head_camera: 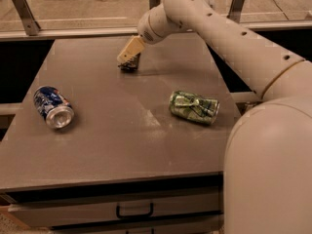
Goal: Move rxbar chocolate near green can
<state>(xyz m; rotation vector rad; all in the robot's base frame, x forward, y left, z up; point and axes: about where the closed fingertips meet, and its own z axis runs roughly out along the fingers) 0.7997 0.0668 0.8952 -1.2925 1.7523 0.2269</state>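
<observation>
The rxbar chocolate (130, 65) is a small dark bar lying on the far middle of the grey table (122, 145); only its lower edge shows. My gripper (128, 53) is right over the bar and covers most of it. The green can (194, 107), dented with a pinched middle, lies on its side at the table's right, well to the right of and nearer than the bar. My arm reaches in from the right over the table's far right corner.
A blue and white can (52, 106) lies on its side at the table's left. A drawer with a dark handle (134, 212) sits under the front edge. A metal rail (73, 32) runs behind the table.
</observation>
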